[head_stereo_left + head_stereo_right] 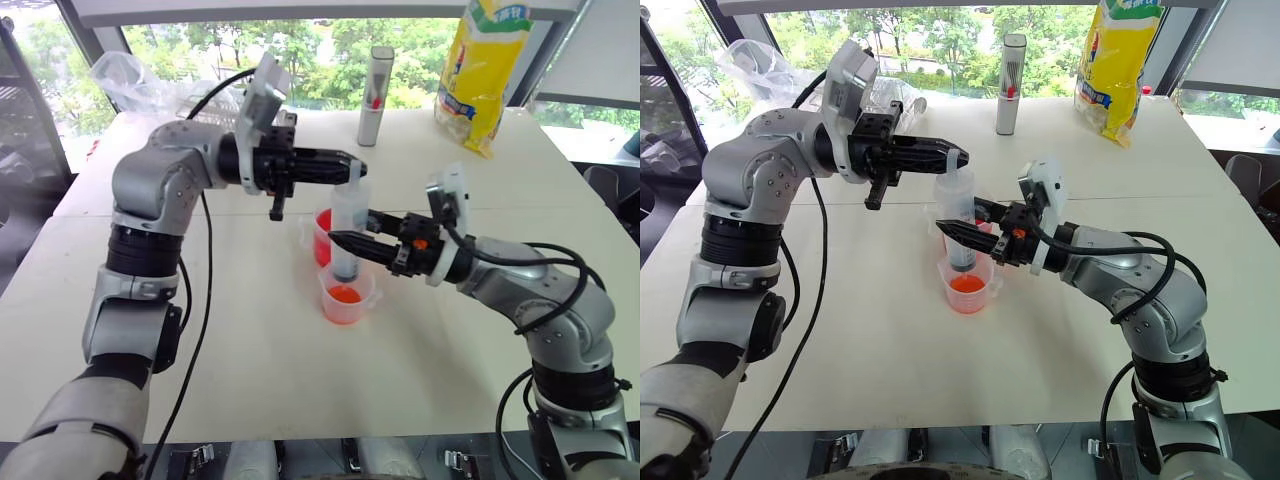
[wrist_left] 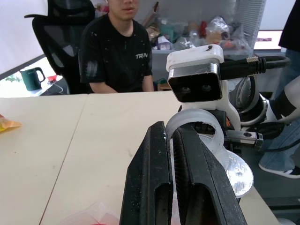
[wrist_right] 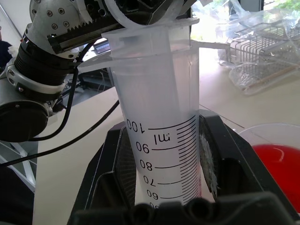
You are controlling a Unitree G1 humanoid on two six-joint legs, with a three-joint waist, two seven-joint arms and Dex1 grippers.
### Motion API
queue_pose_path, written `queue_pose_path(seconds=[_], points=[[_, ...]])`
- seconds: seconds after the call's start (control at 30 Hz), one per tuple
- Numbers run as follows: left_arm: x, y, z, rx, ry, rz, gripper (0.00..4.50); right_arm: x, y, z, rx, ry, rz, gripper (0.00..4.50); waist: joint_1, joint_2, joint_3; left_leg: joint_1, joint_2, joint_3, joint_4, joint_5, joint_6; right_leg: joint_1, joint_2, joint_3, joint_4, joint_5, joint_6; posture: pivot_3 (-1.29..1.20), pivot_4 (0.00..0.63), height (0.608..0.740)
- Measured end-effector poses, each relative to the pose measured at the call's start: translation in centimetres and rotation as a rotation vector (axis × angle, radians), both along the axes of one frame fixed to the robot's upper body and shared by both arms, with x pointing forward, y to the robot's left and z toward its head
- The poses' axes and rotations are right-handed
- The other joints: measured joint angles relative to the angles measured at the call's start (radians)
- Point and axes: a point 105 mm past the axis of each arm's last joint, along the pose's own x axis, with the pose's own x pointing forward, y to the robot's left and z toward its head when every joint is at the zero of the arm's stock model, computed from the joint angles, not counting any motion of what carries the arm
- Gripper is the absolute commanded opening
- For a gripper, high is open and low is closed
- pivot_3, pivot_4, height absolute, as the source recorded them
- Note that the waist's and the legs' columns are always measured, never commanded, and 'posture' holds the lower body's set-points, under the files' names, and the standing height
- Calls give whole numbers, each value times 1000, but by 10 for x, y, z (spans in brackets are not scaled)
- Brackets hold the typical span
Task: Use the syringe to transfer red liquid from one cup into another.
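While the white tabletop (image 1: 250, 330) carries everything, a yellow bag (image 1: 485, 70) stands at its far edge, with a grey tube (image 1: 375, 95) marked in red just beside it. A person in a black shirt (image 2: 117, 51) sits at the far side of the tabletop, seen from the left wrist.

Near the middle, the syringe (image 1: 349, 232) stands upright, its tip lowered into the smaller cup (image 1: 347, 296), which has a little red liquid (image 1: 344, 295) at the bottom. Right behind it, close enough to touch, sits the larger handled cup (image 1: 322, 236), red almost all through.

The right tool (image 1: 345, 243) reaches in level from the right and has its black fingers clamped on the syringe barrel, the printed scale showing between them. The left tool (image 1: 352, 163) comes in level from the left, fingers pinched together on the plunger's white ring (image 2: 197, 124) at the top of the syringe.
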Motion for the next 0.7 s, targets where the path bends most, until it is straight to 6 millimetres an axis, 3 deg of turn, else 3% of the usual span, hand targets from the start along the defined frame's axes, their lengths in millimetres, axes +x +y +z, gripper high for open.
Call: queue_pose_path(seconds=[0.1, 0.23, 0.37, 0.57, 0.7], points=[[0, -1, 2, 0, -1, -1, 941, 0, -1, 1, 4, -1, -5, 1485, 0, 0, 0, 0, 0, 0, 0, 0, 0, 0, 0, 0, 0, 0, 0, 0, 150, 740], [5, 2, 6, -3, 26, 23, 2892, -2, 1, 2, 9, -7, 8, 1485, -2, 0, 0, 0, 0, 0, 0, 0, 0, 0, 0, 0, 0, 0, 0, 0, 150, 740], [10, 8, 9, -15, 12, 62, 4434, -7, 5, 3, 10, -12, 34, 1485, -2, 0, 0, 0, 0, -1, 0, 0, 0, 0, 0, -1, 0, 0, 0, 0, 150, 740], [14, 30, 5, 3, 16, 116, 4434, -1, -2, 6, 29, -10, -11, 1485, -1, 0, 0, -1, 0, -1, 0, 0, 0, 0, 0, -1, -1, 0, 0, 0, 150, 740], [22, 52, -6, 43, 47, 206, 4434, -2, -4, 20, 62, -75, -11, 1485, -2, 0, 0, 0, 0, -2, -1, 0, 0, 0, 0, -1, -1, 0, 0, 0, 150, 740]])
